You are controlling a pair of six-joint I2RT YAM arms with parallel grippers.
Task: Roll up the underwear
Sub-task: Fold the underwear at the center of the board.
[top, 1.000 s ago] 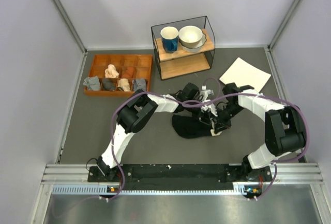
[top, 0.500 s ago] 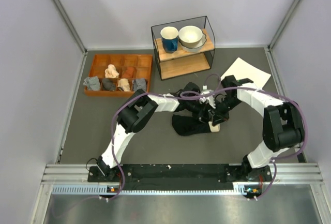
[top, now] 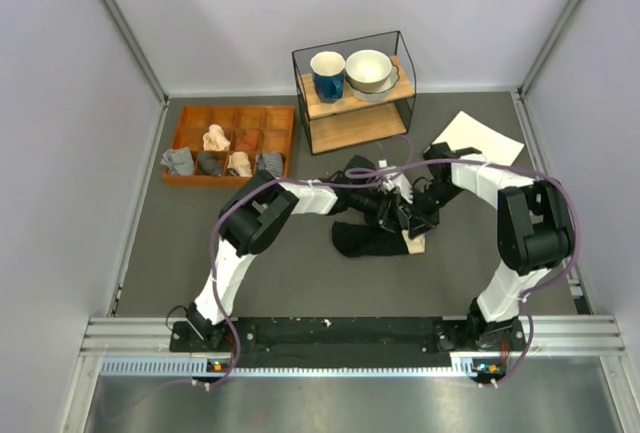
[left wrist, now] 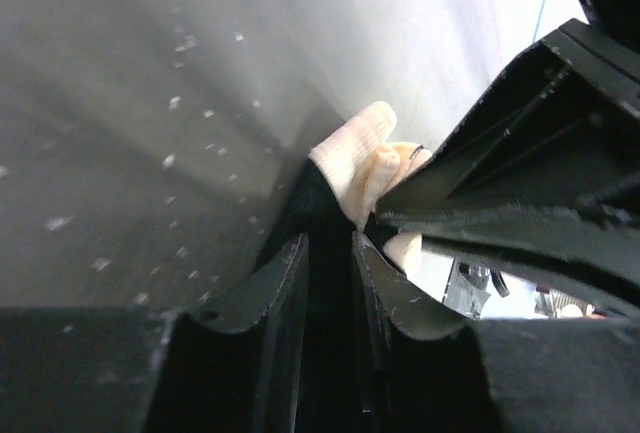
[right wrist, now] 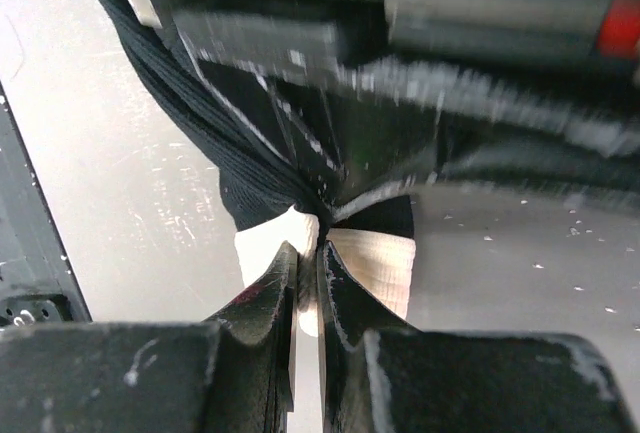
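Note:
The underwear (top: 365, 239) is a black garment with a cream waistband (top: 416, 244) on the grey table, in the middle of the top view. My left gripper (top: 393, 215) and right gripper (top: 415, 219) meet over its right end. In the left wrist view the left gripper (left wrist: 330, 243) is opening around black fabric (left wrist: 318, 198), with the cream waistband (left wrist: 362, 153) just beyond. In the right wrist view the right gripper (right wrist: 308, 253) is shut on the waistband (right wrist: 372, 265), with black fabric (right wrist: 240, 173) above it.
A wooden tray (top: 183, 139) of small rolled garments stands at the back left. A wire shelf (top: 352, 125) holds a blue mug (top: 327, 75) and bowls (top: 369, 70) at the back centre. A white sheet (top: 474, 143) lies at the back right.
Both grippers have moved up and slightly left over the garment's right end. The waistband end is still at about the same spot, and the garment looks about as long as before.

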